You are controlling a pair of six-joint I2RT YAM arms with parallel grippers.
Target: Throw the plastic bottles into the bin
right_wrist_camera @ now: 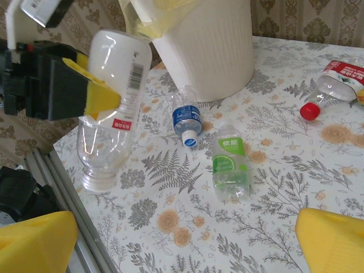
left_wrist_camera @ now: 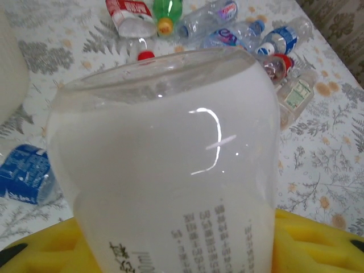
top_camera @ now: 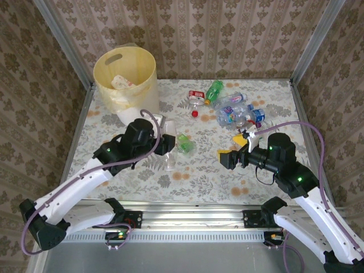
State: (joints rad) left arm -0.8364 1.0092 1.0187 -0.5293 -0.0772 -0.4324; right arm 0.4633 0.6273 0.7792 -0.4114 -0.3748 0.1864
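Yellow-padded left gripper [top_camera: 168, 145] is clenched across the middle of a clear plastic bottle with a barcode and a red label strip [right_wrist_camera: 105, 145]. The bottle hangs tilted, neck down, near the table's front edge; I cannot tell whether its mouth touches the floral-patterned tabletop [right_wrist_camera: 273, 187]. The right gripper [top_camera: 232, 146] is released, its yellow jaws spread wide with nothing between them.

Just beyond the held bottle lie a small clear bottle with a blue label [right_wrist_camera: 186, 119] and a clear bottle with a green label [right_wrist_camera: 230, 165], both on their sides. Farther right lies a red-labelled clear bottle with a red cap [right_wrist_camera: 335, 85], beside a green plastic bottle [top_camera: 214, 90] and a heap of clear blue-labelled bottles [top_camera: 239, 111]. The large pale yellow round plastic bin [top_camera: 142, 79] stands at the far left corner, with a bottle already inside.
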